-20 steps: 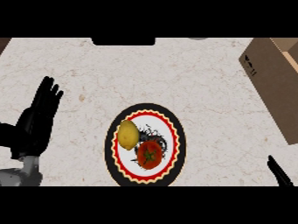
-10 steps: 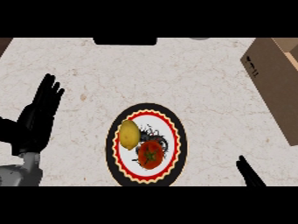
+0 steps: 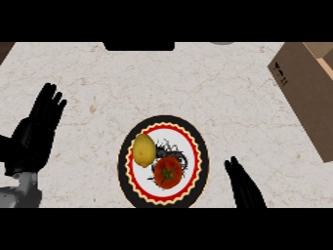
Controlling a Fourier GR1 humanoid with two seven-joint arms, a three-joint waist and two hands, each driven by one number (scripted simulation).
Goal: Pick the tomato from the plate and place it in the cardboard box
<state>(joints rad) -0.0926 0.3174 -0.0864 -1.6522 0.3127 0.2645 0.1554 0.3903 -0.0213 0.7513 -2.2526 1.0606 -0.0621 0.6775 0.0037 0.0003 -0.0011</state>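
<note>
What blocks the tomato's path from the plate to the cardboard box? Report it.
Nothing visible does. The tomato lies on the plate, with the cardboard box up and to its right, and only bare counter shows between them. The lemon sits on the tomato's far side, off that path.

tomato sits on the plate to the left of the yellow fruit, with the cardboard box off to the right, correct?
Not quite. In the head view the tomato lies on the plate to the right of the yellow fruit and a little nearer the robot, not to its left. The cardboard box is indeed off to the right.
</note>
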